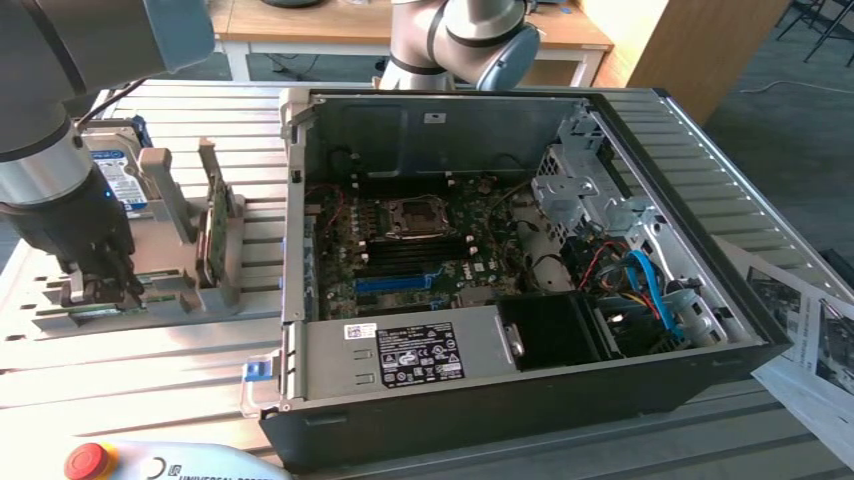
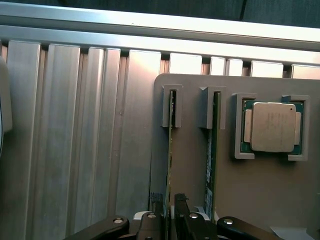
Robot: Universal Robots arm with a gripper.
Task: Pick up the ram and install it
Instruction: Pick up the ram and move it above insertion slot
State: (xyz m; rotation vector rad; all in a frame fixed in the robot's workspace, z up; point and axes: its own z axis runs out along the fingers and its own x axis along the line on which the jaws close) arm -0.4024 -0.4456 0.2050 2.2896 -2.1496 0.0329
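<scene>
The gripper [image 2: 170, 216] reaches down into a gray holder [image 2: 260, 190], its dark fingers [image 2: 183, 220] open around both faces of the ram [image 2: 169, 150], a thin green stick standing on edge in a slot. A second green board [image 2: 210, 150] stands just beside it in the neighbouring slot, and a silver processor chip [image 2: 272, 127] lies flat in a frame beyond that. The holder rests on a ribbed metal table [image 2: 75, 150]. In the exterior view, a broader green card [image 1: 211, 235] and a hard drive [image 1: 118, 180] stand near the gripper, while an open computer case [image 1: 534, 410] lies to the exterior view's right.
</scene>
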